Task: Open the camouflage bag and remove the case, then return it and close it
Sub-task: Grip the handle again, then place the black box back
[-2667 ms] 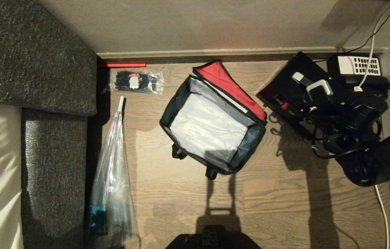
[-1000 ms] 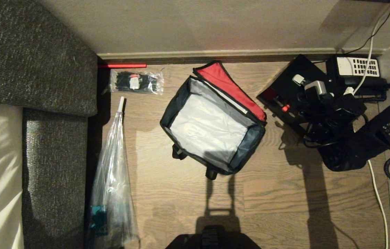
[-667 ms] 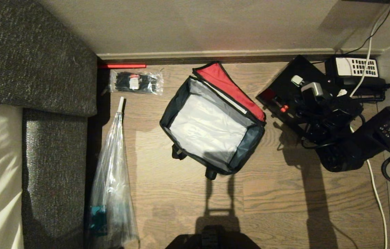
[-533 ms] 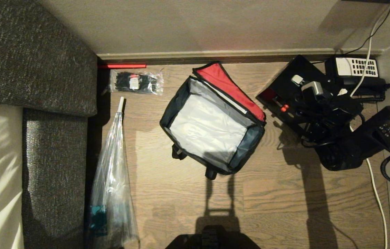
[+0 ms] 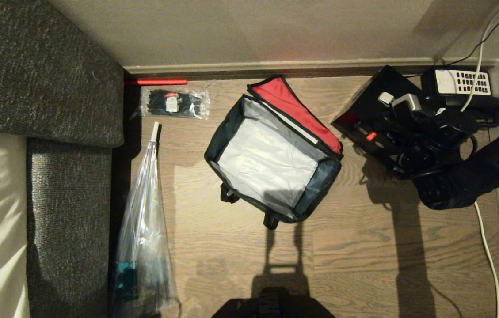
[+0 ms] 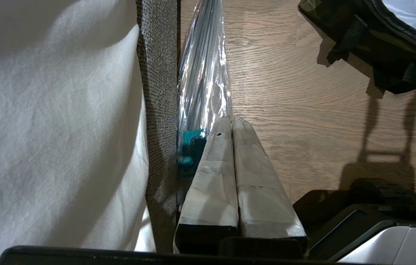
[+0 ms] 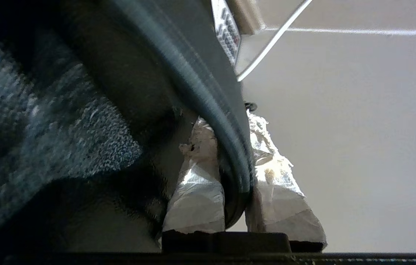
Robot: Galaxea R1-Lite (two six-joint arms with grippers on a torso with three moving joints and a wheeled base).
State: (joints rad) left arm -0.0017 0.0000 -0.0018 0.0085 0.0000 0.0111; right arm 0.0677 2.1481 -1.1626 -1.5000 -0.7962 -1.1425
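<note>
While the boxy green-and-black camouflage bag (image 5: pixel 273 154) lies open on the wood floor, red-lined lid folded back toward the wall and silvery interior bare, you can see that the right gripper (image 7: pixel 231 162) has narrowed over the last second from a loose gap to a clamp on the rim of the flat black rectangular case (image 5: pixel 375 117). That case sits well to the right of the bag, just beside the black desk phone with the white keypad (image 5: pixel 461 86), with the small red-orange spot (image 5: pixel 370 136) on its near edge facing the bag. By my reading this means removal is done and the return has begun: the case is gripped but not yet lifted clear. In the right wrist view the two pale taped fingers (image 7: pixel 196 198) stand either side of the thin dark edge, touching it (the gap left is only the edge's own thickness). Your left gripper (image 6: pixel 231 121) hangs parked near the clear plastic umbrella (image 6: pixel 204 81) beside the grey sofa (image 5: pixel 37 70), its fingers pressed together on nothing. Next you need a steady carry over the bag's mouth.
</note>
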